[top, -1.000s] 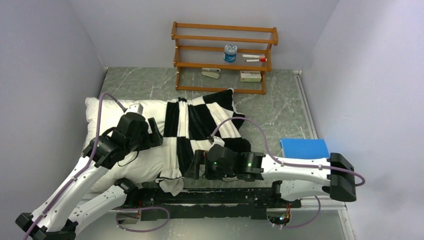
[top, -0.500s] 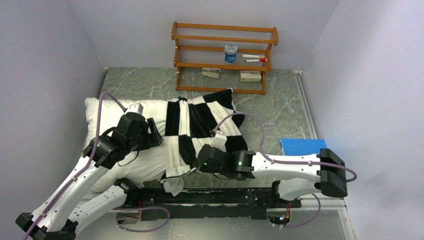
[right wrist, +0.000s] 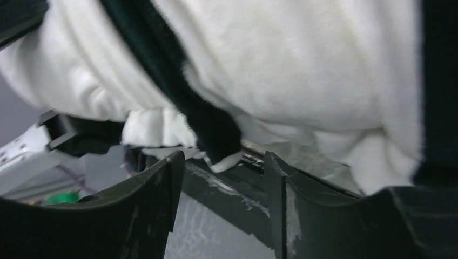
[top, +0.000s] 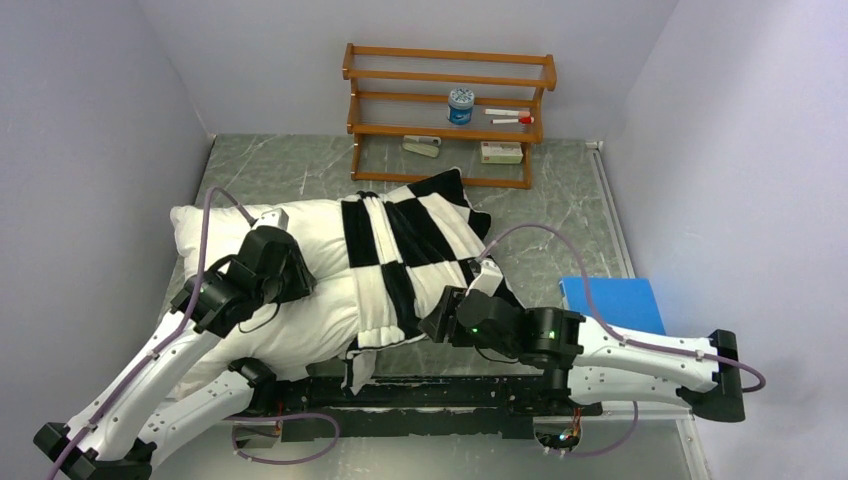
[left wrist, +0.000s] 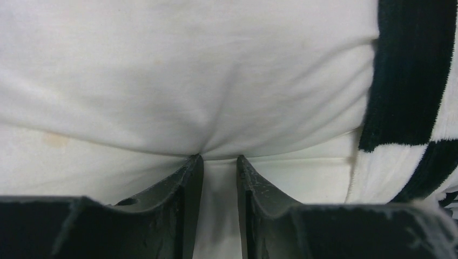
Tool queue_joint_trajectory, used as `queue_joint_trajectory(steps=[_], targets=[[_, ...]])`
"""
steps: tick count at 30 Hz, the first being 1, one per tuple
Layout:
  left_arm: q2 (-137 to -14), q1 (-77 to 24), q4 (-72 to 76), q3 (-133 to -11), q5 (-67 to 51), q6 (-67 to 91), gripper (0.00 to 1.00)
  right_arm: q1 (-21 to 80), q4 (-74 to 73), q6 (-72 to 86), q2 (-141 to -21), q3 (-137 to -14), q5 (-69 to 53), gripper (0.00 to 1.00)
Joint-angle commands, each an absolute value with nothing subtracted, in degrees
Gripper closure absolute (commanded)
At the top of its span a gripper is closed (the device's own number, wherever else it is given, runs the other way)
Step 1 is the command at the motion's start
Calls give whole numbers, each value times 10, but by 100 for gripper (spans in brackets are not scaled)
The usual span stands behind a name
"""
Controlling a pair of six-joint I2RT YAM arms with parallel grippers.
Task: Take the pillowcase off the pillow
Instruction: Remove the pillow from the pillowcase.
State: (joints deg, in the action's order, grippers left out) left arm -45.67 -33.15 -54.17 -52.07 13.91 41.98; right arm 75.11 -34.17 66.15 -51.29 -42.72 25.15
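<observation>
The white pillow (top: 230,225) lies across the left of the table. Its right part sits inside the black-and-white checkered pillowcase (top: 410,240). My left gripper (top: 305,280) presses down on the bare pillow beside the case's open hem. In the left wrist view that gripper (left wrist: 217,159) is partly open against the pillow (left wrist: 189,81), and the pillowcase (left wrist: 410,70) edge shows at the right. My right gripper (top: 437,318) sits at the case's near right corner. In the right wrist view it (right wrist: 221,156) is open and holds nothing, with the pillowcase (right wrist: 302,70) hem hanging just past its fingertips.
A wooden rack (top: 450,80) with small items stands against the back wall. A blue flat pad (top: 612,300) lies at the right, close to the right arm. The black base rail (top: 450,395) runs along the near edge. Walls close in on both sides.
The right gripper closed on the case's near hem, drew it rightward, then opened and let go. The case has slid right, baring more pillow. The left gripper has partly closed against the pillow.
</observation>
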Motion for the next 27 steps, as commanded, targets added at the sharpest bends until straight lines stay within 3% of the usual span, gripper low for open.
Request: queue_joint_trajectory(steps=[1, 5, 11, 16, 23, 27], targets=[[-457, -329, -566, -496, 108, 398, 64, 748, -148, 633, -516, -379, 117, 37], [-450, -329, -567, -501, 100, 395, 58, 765, -40, 656, -631, -391, 56, 27], [-450, -329, -566, -497, 75, 389, 45, 775, -18, 734, -753, -429, 150, 17], [-453, -328, -566, -483, 62, 385, 21, 775, -27, 724, -747, -437, 243, 17], [-436, -329, -538, -474, 48, 392, 12, 780, 112, 595, -719, -410, 102, 17], [-446, -329, -533, -471, 39, 397, 12, 790, 47, 641, -759, -426, 162, 13]])
